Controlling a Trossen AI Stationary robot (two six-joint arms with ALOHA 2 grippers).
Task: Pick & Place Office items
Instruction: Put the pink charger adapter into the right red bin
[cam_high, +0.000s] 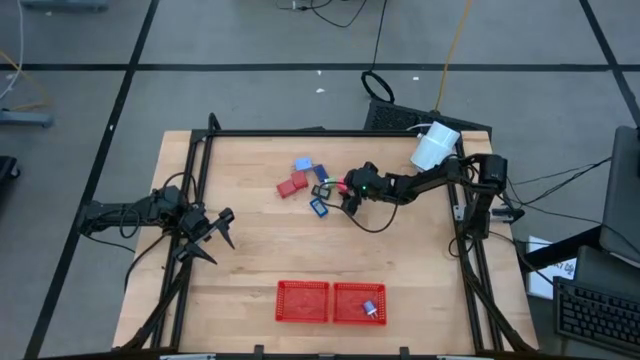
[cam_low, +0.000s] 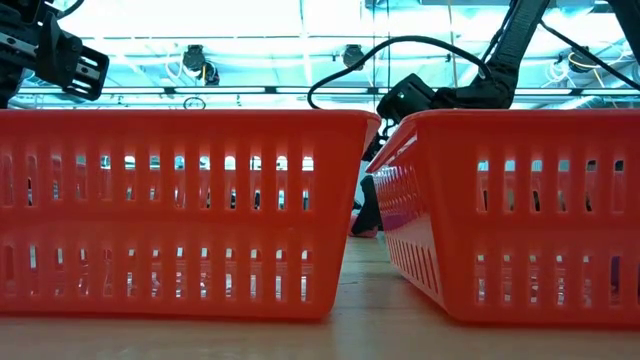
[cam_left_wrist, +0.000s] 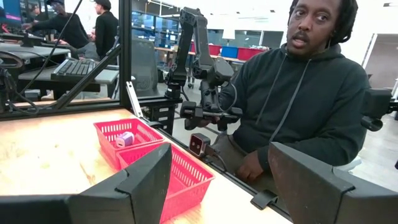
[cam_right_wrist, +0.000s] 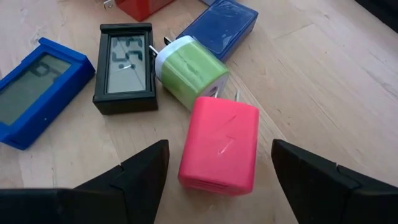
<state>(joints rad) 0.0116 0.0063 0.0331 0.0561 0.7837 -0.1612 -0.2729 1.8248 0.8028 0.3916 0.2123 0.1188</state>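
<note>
Right gripper lined up over the pink plug in the pile of office items.

The pink plug (cam_right_wrist: 219, 144) lies flat on the table (cam_high: 250, 250) among the office items, its prongs touching a green plug (cam_right_wrist: 191, 71), with a black clock (cam_right_wrist: 124, 65), a blue clock (cam_right_wrist: 38, 90) and a dark blue block (cam_right_wrist: 221, 26) just beside. The right gripper (cam_right_wrist: 219, 171) hangs over it, fingers spread wide either side and holding nothing, probably set for a grasp across its width. Near the table's front edge stand two red baskets touching side by side: the right basket (cam_high: 345, 300) holds one small purple-blue piece (cam_high: 369, 308); the left basket (cam_high: 302, 301) looks empty. The left gripper (cam_high: 213, 238) waits open and empty at the table's left edge.
</note>
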